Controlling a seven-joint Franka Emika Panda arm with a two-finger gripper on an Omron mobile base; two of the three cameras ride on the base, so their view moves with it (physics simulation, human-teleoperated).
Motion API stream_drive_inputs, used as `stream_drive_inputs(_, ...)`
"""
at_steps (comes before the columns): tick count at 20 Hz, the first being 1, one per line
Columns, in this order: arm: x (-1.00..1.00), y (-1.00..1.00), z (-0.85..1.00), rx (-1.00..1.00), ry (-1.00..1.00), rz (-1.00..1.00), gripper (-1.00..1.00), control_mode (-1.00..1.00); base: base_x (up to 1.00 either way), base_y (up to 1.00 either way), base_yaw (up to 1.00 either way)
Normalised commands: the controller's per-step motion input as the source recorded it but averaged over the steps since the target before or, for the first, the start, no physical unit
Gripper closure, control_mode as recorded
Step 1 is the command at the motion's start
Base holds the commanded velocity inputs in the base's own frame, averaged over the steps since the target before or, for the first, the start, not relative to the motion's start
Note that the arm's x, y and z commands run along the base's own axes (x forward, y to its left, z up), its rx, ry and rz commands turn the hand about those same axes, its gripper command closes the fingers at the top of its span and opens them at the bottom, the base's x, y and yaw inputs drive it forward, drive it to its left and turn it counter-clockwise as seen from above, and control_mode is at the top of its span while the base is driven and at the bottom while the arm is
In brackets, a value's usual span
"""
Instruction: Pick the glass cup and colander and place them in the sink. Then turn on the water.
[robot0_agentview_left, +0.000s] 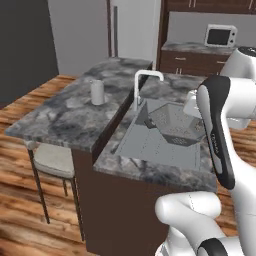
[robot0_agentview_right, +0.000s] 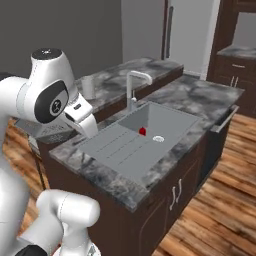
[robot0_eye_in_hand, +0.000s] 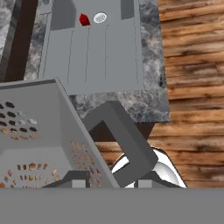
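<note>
The colander (robot0_agentview_left: 175, 122), a grey faceted bowl with many small holes, hangs in the air just short of the near end of the island. My gripper (robot0_eye_in_hand: 109, 181) is shut on its side wall, with one fingertip (robot0_eye_in_hand: 74, 178) inside the bowl and the other outside by the angular handle (robot0_eye_in_hand: 124, 131). In the hand view the colander (robot0_eye_in_hand: 30, 131) takes up the lower left and the sink's drainboard (robot0_eye_in_hand: 92, 52) lies beyond it. The glass cup (robot0_agentview_left: 97, 92) stands upright on the raised counter behind the faucet (robot0_agentview_left: 145, 80), also the glass cup (robot0_agentview_right: 88, 86). No water runs from the faucet (robot0_agentview_right: 132, 85).
A small red thing (robot0_agentview_right: 142, 131) lies in the basin beside the round drain (robot0_agentview_right: 158, 138). A stool (robot0_agentview_left: 50, 160) stands at the island's left. A microwave (robot0_agentview_left: 220, 35) sits on the back counter. Wooden floor (robot0_eye_in_hand: 192, 65) lies off the counter's edge.
</note>
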Motion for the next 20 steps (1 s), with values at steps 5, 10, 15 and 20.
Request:
stream_drive_inputs(5,0.0,0.0,0.0,0.0,0.0,0.0,1.0,1.0,-0.06,0.0,0.5)
stream_drive_inputs(10,0.0,0.0,0.0,0.0,0.0,0.0,1.0,1.0,-0.46,0.06,0.36)
stream_drive_inputs(15,0.0,0.0,0.0,0.0,0.0,0.0,1.0,1.0,-0.23,0.28,0.44)
stream_drive_inputs(20,0.0,0.0,0.0,0.0,0.0,0.0,1.0,1.0,-0.06,0.18,0.5)
